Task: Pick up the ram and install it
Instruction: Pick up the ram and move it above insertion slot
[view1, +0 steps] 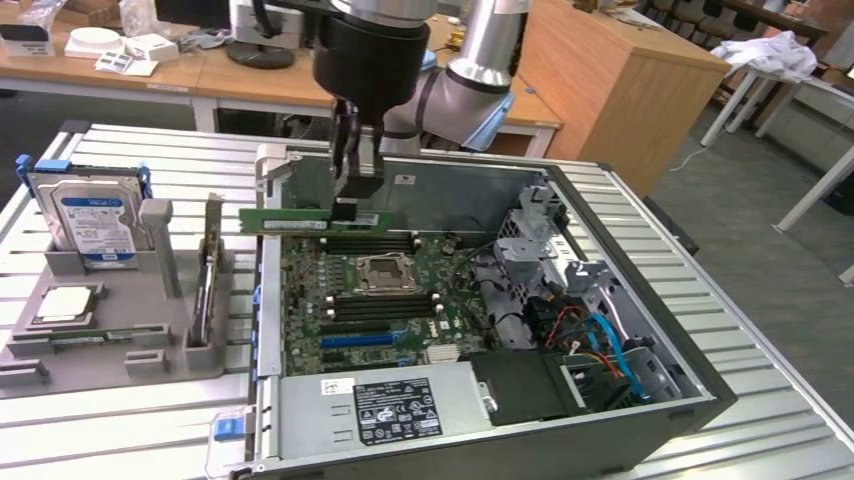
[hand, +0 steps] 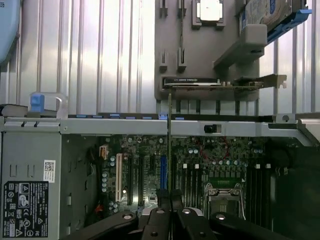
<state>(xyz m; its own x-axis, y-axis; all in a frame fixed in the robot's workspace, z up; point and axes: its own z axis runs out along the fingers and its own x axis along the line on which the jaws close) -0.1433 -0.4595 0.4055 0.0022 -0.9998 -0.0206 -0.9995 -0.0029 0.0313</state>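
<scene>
Exterior view has the jaws clamped on the ram, which sticks out level to either side of them, over the motherboard in the open computer case, processor socket just below them, grey parts holder farther out on the desk.

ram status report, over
pincer shut on the ram. ram level above the motherboard, not seated. nothing seen between them.

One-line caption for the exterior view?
Pincer shut on long green ram stick, held level above the green motherboard inside the open dark computer case.
</scene>
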